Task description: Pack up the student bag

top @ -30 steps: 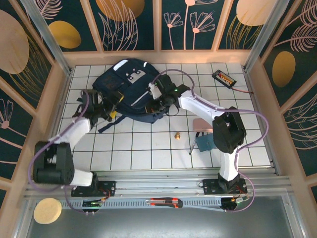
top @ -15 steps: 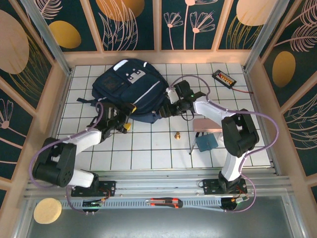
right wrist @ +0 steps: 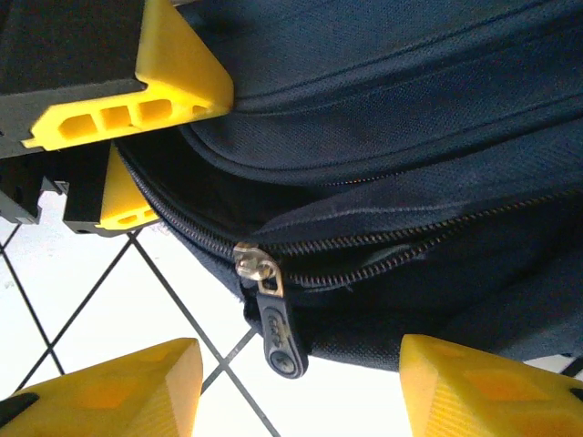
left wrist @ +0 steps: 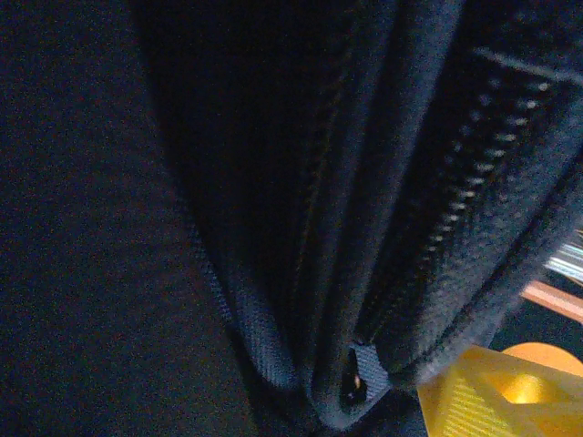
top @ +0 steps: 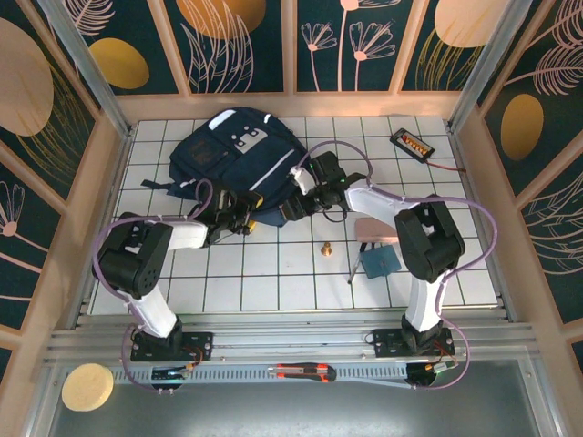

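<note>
the student bag (top: 228, 159), dark navy with thin pale stripes and a grey front patch, lies flat at the far left of the white gridded bench (top: 273, 278). the black zipper pull (right wrist: 278, 332) hangs at its near edge. the right gripper (right wrist: 296, 391) has its jaws wide apart and empty. the left gripper (top: 244, 208) is against the bag's edge, and i cannot tell how its jaws stand.

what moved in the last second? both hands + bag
The left hand swung from the student bag's left side round to its near edge. The right hand came off the bag's top, went out right, then returned to the near edge, open, with the zipper pull between its fingers. The bag stayed put.
</note>
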Robot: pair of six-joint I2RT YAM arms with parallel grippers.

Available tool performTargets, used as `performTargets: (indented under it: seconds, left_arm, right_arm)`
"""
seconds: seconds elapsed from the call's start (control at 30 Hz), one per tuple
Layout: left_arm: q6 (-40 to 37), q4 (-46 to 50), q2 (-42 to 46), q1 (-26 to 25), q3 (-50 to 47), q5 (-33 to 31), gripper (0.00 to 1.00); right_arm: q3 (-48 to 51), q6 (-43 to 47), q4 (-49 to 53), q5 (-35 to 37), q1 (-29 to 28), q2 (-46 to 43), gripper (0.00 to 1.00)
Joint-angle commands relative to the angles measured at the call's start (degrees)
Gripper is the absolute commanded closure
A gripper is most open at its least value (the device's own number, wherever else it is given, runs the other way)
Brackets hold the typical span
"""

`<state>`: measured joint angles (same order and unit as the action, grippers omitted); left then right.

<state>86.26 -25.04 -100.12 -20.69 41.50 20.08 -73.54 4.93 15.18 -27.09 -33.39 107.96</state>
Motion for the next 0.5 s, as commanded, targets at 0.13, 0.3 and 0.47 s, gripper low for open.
performTargets:
  seconds: [0.13, 0.3, 0.47]
  left_arm:
    - [0.5, -2.7, -3.1, -0.1, 1.8, 1.4, 0.51]
    - [0.3, -2.1, -3.5, -0.1, 2.8, 1.6, 0.65]
    - [-0.1, -1.1, -3.1, 0.4, 3.4, 1.5, 0.86]
  right_arm:
    - [-5.4, 3.2, 0.0, -0.5, -2.2, 5.6, 0.39]
    - [-5.3, 2.5, -0.7, -1.4, -3.3, 7.2, 0.4]
    - [-4.1, 2.9, -0.7, -1.4, -3.1, 7.4, 0.48]
